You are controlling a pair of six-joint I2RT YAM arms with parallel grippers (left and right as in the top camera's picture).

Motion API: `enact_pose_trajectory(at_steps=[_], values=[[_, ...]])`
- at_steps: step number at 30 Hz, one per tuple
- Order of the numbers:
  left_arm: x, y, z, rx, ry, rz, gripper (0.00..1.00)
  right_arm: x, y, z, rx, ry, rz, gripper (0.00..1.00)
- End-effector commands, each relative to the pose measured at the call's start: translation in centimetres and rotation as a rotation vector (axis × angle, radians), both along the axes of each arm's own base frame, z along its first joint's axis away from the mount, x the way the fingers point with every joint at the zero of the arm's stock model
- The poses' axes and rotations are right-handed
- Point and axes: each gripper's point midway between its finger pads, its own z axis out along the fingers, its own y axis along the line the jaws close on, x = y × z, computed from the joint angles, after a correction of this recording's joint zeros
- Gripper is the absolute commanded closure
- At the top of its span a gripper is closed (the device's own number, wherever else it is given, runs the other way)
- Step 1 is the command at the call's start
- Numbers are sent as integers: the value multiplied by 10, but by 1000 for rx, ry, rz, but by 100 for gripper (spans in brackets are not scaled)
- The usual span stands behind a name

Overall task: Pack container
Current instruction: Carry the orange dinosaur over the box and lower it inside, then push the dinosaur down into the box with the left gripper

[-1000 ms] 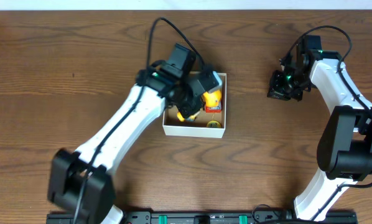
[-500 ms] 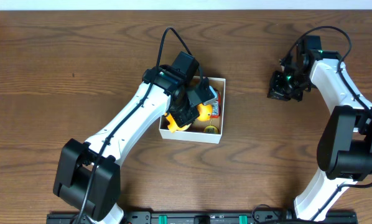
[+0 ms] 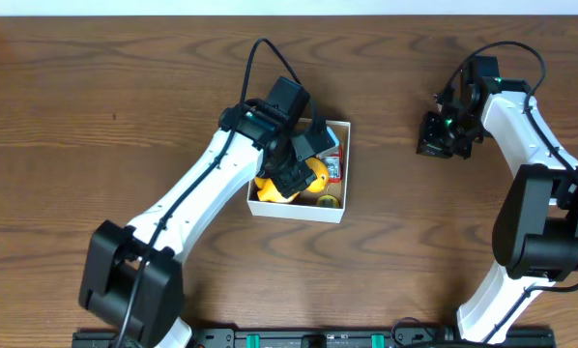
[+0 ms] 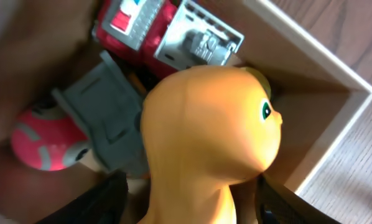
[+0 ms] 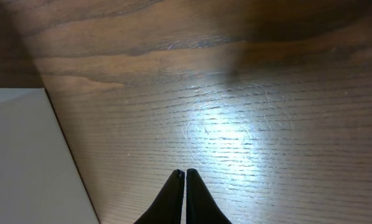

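The container (image 3: 297, 214), a small white box with a brown inside, sits at the table's middle. In it lie an orange toy figure (image 3: 315, 178), a red and grey toy truck (image 4: 145, 31), a pink ball (image 4: 40, 140) and a grey part (image 4: 108, 118). My left gripper (image 3: 303, 162) reaches down into the box. Its jaws stand open on either side of the orange figure (image 4: 211, 137), with gaps showing at both sides. The box's rim (image 4: 316, 68) shows at the right of the left wrist view. My right gripper (image 3: 434, 136) hovers shut over bare wood (image 5: 185, 174), far right of the box.
The left arm crosses the table from the front left up to the box. The right arm stands along the right edge. A white surface (image 5: 24, 162) shows at the left of the right wrist view.
The left gripper's jaws have parted from the orange figure, which now rests in the box. The box and the left wrist shifted slightly left and forward. The right arm has not moved.
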Motion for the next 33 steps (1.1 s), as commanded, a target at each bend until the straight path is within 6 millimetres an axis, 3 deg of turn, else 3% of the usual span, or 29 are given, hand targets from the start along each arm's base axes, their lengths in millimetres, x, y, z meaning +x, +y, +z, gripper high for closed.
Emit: enact_pose_trajectory(at_steps=[1, 5, 8, 10, 14, 19, 24, 25, 33], values=[[15, -5, 59, -85, -160, 7, 33, 1, -1, 9, -19, -29, 23, 95], [32, -2, 94, -123, -301, 89, 33, 1, 0, 9, -19, -30, 24, 95], [38, -2, 102, -135, -337, 104, 33, 1, 0, 9, -19, -30, 24, 95], [39, -3, 99, -137, -324, 121, 41, 1, 0, 9, -19, -29, 24, 95], [40, -4, 83, -137, -250, 206, 71, 1, 0, 9, -19, -29, 24, 95], [33, 0, 57, -97, -135, 289, 75, 1, 0, 9, -19, -29, 24, 95], [11, 13, 34, -10, 2, 339, 81, 1, -1, 9, -19, -31, 23, 95], [6, 16, 31, 6, 21, 339, 85, 2, -1, 9, -20, -32, 24, 95], [-12, 23, 25, 36, 124, 427, 89, 2, -1, 9, -20, -34, 24, 94]])
